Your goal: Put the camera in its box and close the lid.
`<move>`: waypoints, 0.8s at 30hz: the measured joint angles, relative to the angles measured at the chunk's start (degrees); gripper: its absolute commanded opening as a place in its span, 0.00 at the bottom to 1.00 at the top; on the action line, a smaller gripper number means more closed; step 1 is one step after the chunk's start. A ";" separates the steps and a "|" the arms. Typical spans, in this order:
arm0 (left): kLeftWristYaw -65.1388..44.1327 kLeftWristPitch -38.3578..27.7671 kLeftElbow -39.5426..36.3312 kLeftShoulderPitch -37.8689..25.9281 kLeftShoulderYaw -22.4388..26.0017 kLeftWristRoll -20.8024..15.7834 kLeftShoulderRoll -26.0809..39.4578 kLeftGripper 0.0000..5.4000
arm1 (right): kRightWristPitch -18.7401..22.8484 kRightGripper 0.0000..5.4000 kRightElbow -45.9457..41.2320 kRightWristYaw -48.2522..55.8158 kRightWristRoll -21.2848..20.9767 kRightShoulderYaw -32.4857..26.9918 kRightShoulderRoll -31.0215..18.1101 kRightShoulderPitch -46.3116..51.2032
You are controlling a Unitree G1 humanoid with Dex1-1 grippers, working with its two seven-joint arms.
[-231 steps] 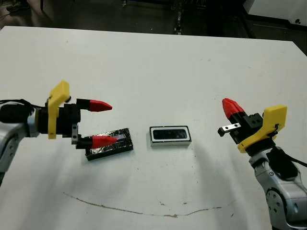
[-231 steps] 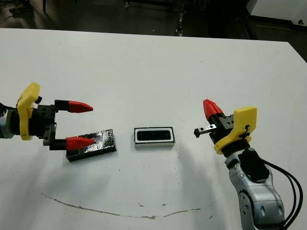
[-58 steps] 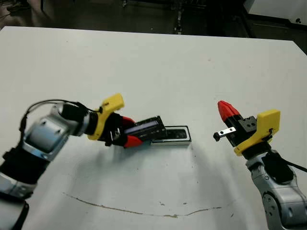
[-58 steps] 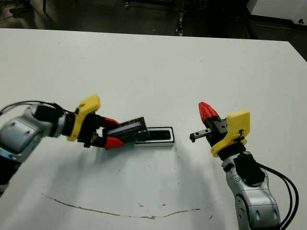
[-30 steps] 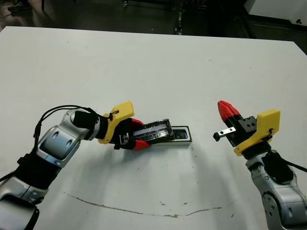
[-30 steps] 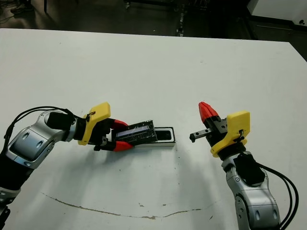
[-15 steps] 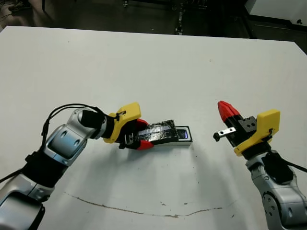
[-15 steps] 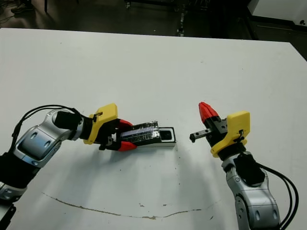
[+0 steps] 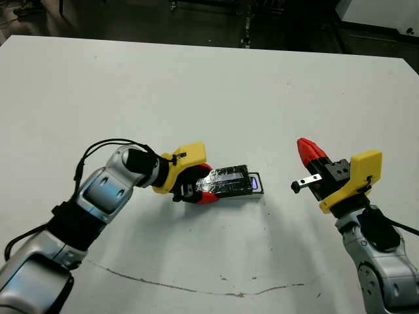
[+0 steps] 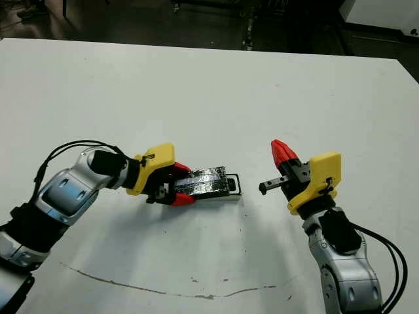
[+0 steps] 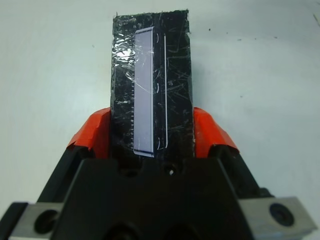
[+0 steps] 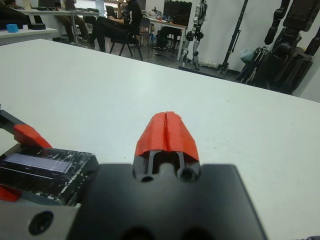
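Left claw (image 9: 204, 188) clamped on the lid (image 9: 226, 181), one red fingertip (image 11: 95, 134) pressed against each long edge of the glossy black panel, pale bluish strip running along its top. Lid held low over the box (image 9: 257, 185) near the middle of the white desk (image 9: 209, 91), covering most of it; only the box's right end, with its thin black rim and a sliver of the inside, showing past the lid's right edge. Cannot tell whether the lid sits flush on the rim or rides a little above it. Camera hidden from sight under the lid, so its place not confirmed. Left arm reaching in from the near left, yellow guard just left of the lid.

Right claw (image 9: 306, 149) pressed shut and holding nothing, red tips together, raised above the desk well to the right of the box. A thin brown line (image 9: 177, 286) curving across the near part of the desk. Beyond the far edge, seen from the right wrist, a seated person (image 12: 117, 22) at a table.
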 measured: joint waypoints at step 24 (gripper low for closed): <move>-1.76 -0.19 13.11 -6.32 -2.34 2.33 -8.61 0.59 | 0.05 0.00 -0.10 0.03 0.08 -0.11 0.03 0.14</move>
